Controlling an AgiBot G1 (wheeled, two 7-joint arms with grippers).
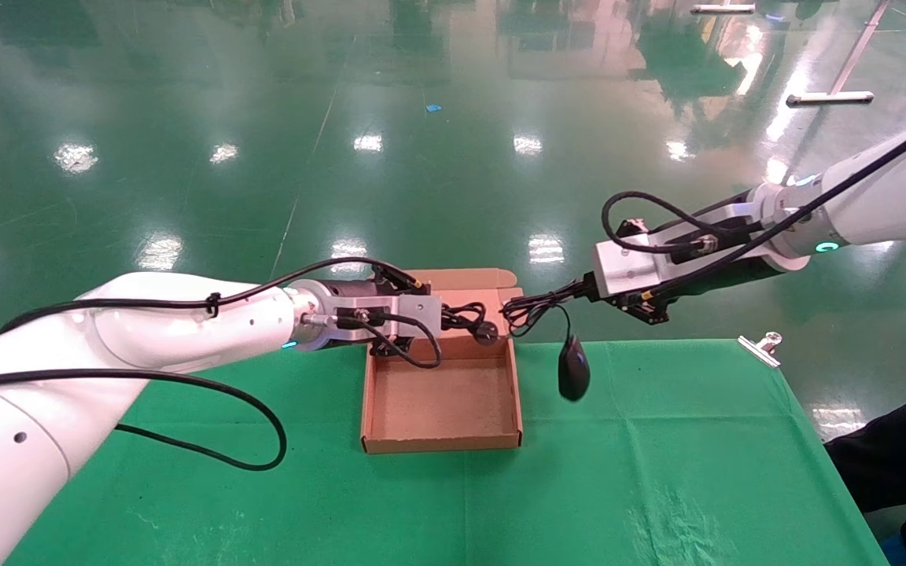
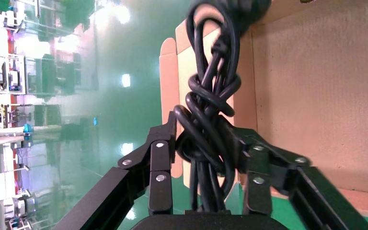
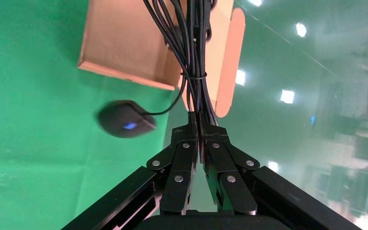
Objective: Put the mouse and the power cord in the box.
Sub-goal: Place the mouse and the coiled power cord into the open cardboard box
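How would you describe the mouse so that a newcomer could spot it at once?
Start at the open cardboard box on the green table. Just to its right, a small black oval mouse dangles by its thin cable from the right gripper, unlike the thick bundled power cord.

head: high, facing down | wrists: close | shared: box [image 1: 441,409]

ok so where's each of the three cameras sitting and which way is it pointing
Head: high on the robot, looking forward and down at the box; both arms show.
Left wrist: behind the left gripper, facing along it at the gripped power cord.
Right wrist: behind the right gripper, facing along it at the pinched cable and the dangling mouse.
All three views share the box.
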